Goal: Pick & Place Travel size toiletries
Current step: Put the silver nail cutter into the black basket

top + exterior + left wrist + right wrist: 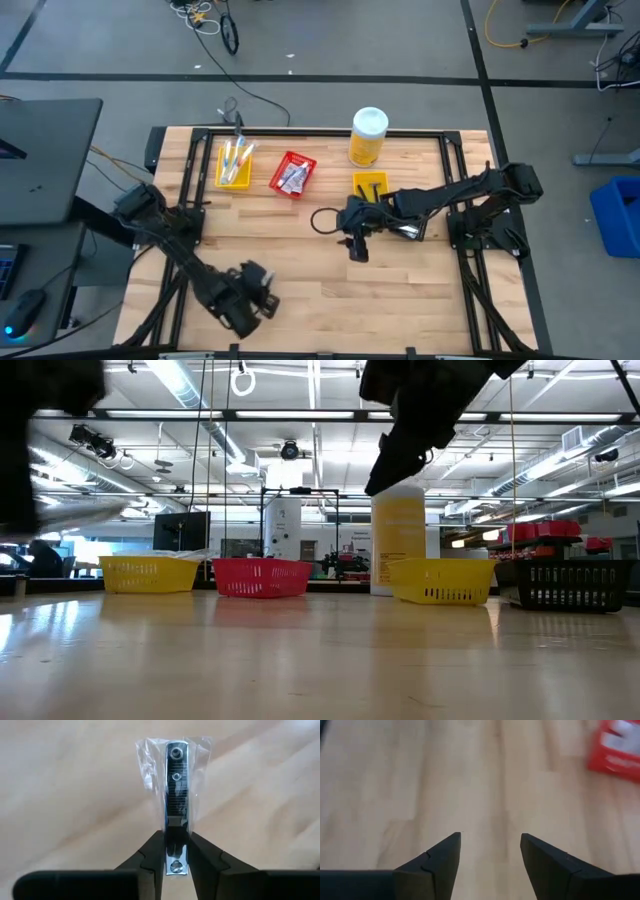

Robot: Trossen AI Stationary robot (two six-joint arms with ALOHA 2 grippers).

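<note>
Near the desk's (320, 290) front-left corner, your left hand (177, 851) grips a plastic-wrapped metal nail clipper (177, 795) by one end, likely so it hangs free for dropping in a bin. Only the left wrist view shows it clearly; from above the arm hides most of it. Your right hand (490, 851) hovers mid-desk, fingers apart, empty.

Long bright lamps (300, 415) on the ceiling light the room evenly, and they make pale shiny streaks on the table (320, 660). Up close the wood looks soft and blurry. A dark arm (45, 440) near the camera is a fuzzy blur.
</note>
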